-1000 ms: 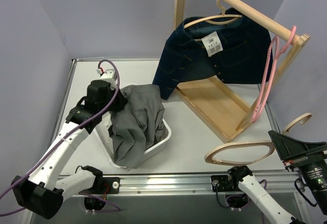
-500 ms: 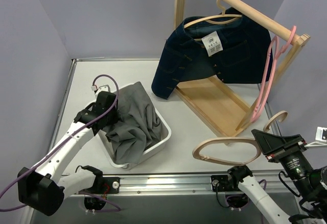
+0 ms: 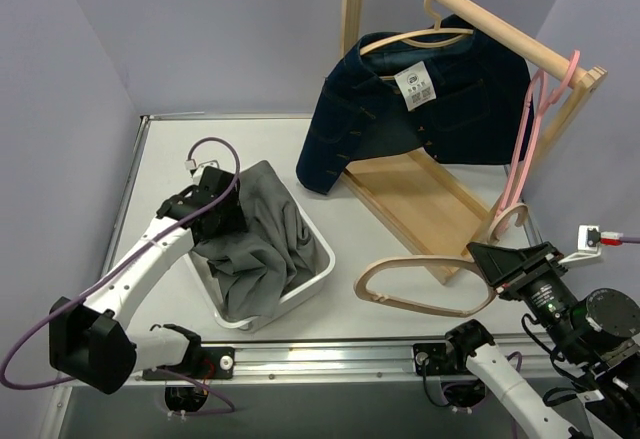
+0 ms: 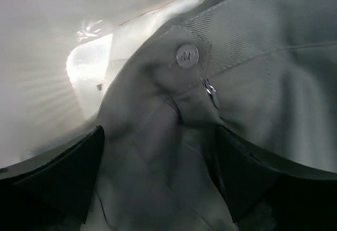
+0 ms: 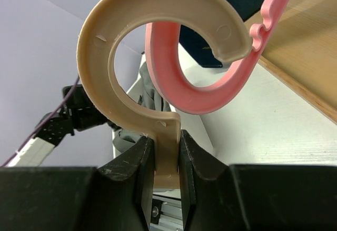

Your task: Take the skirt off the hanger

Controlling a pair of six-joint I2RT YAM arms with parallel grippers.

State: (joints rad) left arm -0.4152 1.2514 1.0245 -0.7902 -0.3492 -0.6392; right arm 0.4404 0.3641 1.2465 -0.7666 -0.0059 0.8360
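Observation:
The grey skirt (image 3: 265,234) lies bunched in a white bin (image 3: 318,279) at the left of the table. My left gripper (image 3: 215,214) sits low on the skirt's left side. In the left wrist view its jaws (image 4: 160,178) stand open, wide apart over the fabric near the skirt's button (image 4: 187,56), gripping nothing. The bare tan hanger (image 3: 420,289) hangs flat above the table's front right, clear of the skirt. My right gripper (image 3: 500,259) is shut on its neck (image 5: 167,157), just under the hook (image 5: 105,47).
A wooden rack (image 3: 420,204) stands at the back right with a denim jacket (image 3: 440,119) on another tan hanger. An empty pink hanger (image 3: 525,149) hangs at the rail's right end; its lower end shows just behind the held hanger's hook.
The left gripper lowered the skirt into the bin and opened, letting it go. The right gripper carried the tan hanger leftward and further over the table.

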